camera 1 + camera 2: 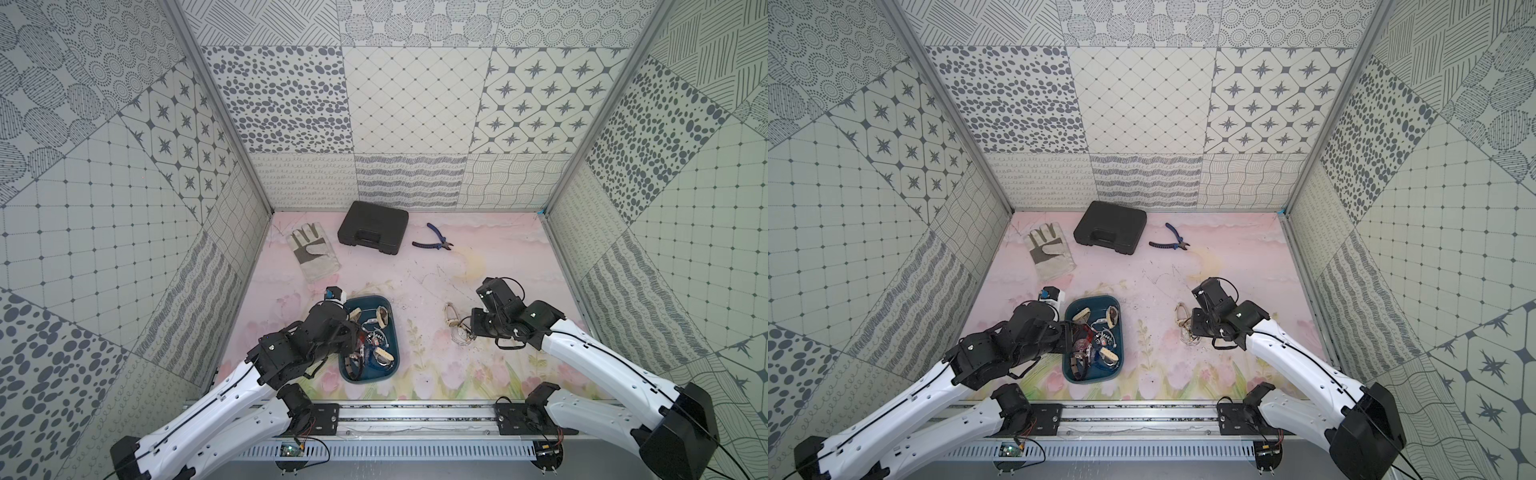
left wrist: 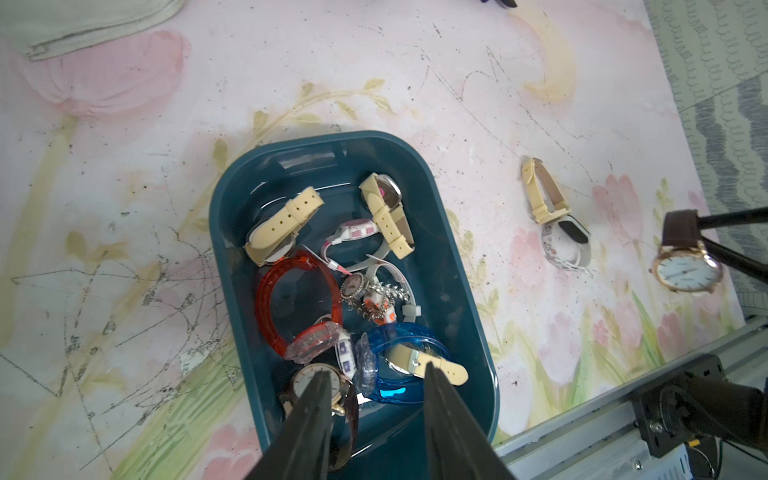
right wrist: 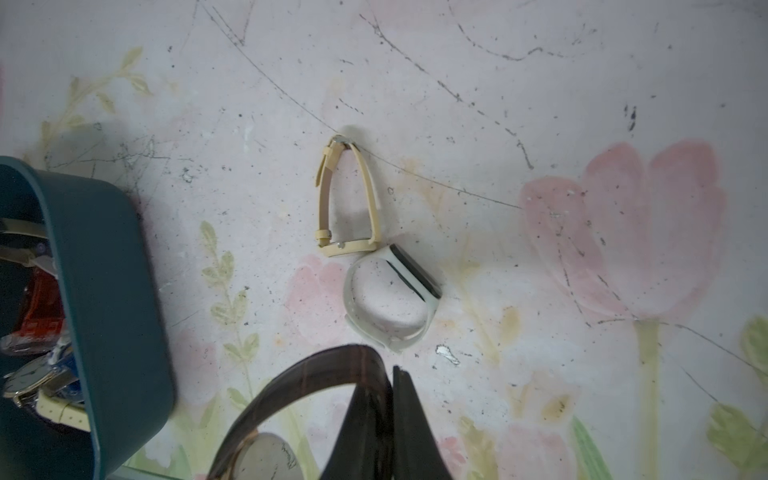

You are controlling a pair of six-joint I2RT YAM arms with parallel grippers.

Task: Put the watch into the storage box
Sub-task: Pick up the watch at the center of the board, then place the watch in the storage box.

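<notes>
Right wrist: watch (image 3: 291,378) partly off-frame

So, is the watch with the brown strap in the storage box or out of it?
Out. The right jaws hold the brown-strap watch by its strap, over the table, apart from the storage box.

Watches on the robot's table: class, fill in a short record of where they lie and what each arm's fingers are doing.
box: teal, holds many watches
left gripper: fingers open, over the box
right gripper: fingers shut on the brown watch, at its strap
loose on the table: beige watch and white band, apparently touching
</notes>
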